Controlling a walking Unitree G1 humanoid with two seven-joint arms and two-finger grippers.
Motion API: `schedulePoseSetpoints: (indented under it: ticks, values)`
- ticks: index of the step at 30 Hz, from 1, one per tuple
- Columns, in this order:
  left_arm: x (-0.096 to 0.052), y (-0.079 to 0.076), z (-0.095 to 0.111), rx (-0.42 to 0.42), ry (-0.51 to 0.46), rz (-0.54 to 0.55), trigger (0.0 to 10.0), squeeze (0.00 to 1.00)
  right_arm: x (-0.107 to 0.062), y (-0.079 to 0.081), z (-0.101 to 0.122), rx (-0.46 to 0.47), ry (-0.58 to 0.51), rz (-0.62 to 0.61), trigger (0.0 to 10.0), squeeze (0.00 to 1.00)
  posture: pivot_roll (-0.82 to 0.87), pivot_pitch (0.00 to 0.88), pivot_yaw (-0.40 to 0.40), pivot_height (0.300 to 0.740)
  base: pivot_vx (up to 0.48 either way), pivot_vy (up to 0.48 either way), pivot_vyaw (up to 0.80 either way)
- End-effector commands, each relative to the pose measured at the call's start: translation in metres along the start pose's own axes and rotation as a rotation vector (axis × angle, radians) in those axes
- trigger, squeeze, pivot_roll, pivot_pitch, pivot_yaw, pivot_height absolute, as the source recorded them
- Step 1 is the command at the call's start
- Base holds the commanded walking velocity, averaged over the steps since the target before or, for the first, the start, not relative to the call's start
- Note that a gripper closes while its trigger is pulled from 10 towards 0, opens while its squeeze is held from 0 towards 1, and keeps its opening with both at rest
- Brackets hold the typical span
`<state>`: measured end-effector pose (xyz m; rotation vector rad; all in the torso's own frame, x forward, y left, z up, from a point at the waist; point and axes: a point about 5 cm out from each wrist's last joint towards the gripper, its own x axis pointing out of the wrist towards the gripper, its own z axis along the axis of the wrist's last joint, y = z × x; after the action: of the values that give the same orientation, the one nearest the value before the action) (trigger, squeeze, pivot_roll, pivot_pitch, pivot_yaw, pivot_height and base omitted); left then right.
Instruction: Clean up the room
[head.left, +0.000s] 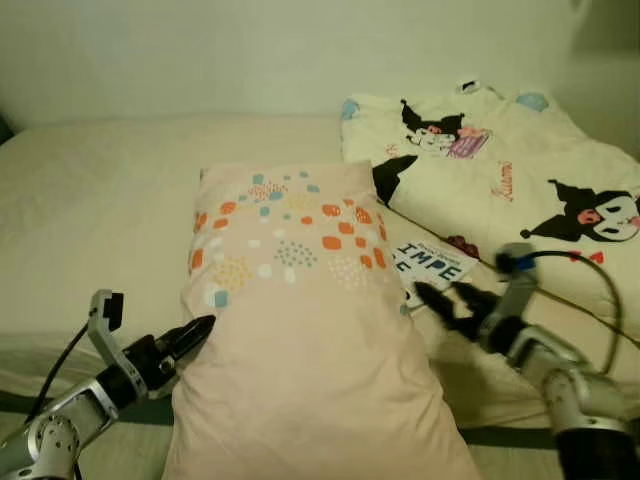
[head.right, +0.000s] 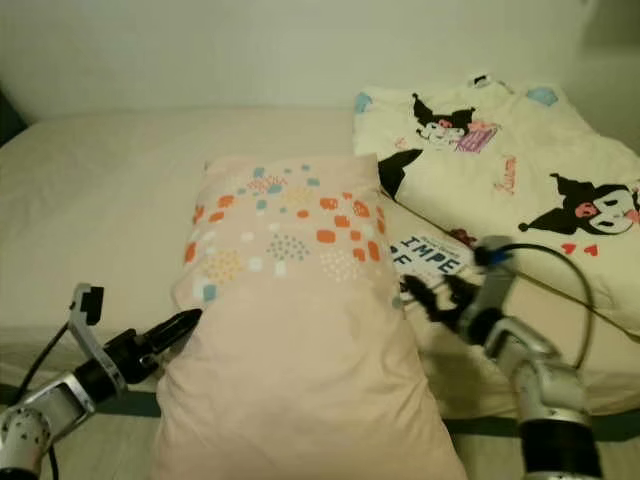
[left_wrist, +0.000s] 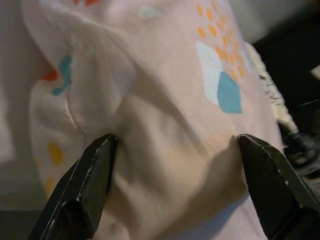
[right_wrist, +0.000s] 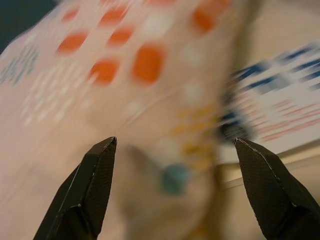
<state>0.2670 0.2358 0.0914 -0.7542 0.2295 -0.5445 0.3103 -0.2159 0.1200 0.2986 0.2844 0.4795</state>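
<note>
Flanking the pink pillow (head.left: 300, 340), left gripper (head.left: 190, 335) spread open and pressing its near left edge, right gripper (head.left: 447, 303) open just beside its right edge. Lying lengthwise on the bed (head.left: 90, 210), long axis running away toward the wall, overhanging the near side between both arms. Beyond, resting further right, a cartoon-print blanket (head.left: 500, 170).

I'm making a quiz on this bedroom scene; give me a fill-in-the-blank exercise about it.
1. The pink pillow lies on the ___.
2. The left pincer touches the pillow's ___ side.
3. The right pincer's fingers are ___.
4. The cartoon-print blanket lies to the pillow's ___.

Missing words: bed; left; open; right
</note>
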Motion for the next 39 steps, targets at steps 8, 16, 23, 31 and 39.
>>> schedulePoseSetpoints:
  ticks: [8, 16, 23, 31, 39]
  values:
    - [0.005, 0.001, -0.027, -0.131, -0.028, -0.038, 10.0, 1.0, 0.018, 0.017, -0.062, 0.064, 0.184, 0.039, 10.0, 1.0, -0.12, 0.17, 0.05, 0.551, 0.0, 0.0, 0.0]
    - [0.012, -0.009, -0.043, -0.177, -0.001, -0.093, 10.0, 1.0, 0.017, 0.015, -0.076, 0.044, 0.225, 0.001, 10.0, 1.0, -0.12, 0.167, 0.048, 0.551, 0.0, 0.0, 0.0]
    - [0.003, -0.005, -0.05, -0.162, 0.036, -0.081, 10.0, 1.0, 0.002, 0.007, -0.076, 0.083, 0.2, -0.022, 10.0, 1.0, -0.12, 0.165, 0.043, 0.551, 0.0, 0.0, 0.0]
    - [-0.007, -0.003, -0.068, -0.027, 0.169, -0.048, 10.0, 1.0, -0.02, 0.009, -0.081, 0.164, 0.172, 0.003, 10.0, 1.0, -0.12, 0.165, 0.044, 0.551, 0.0, 0.0, 0.0]
    - [0.006, 0.0, -0.08, 0.068, 0.19, 0.011, 10.0, 1.0, -0.022, 0.008, -0.079, 0.159, 0.144, 0.001, 10.0, 0.99, -0.13, 0.163, 0.039, 0.551, 0.0, 0.0, 0.0]
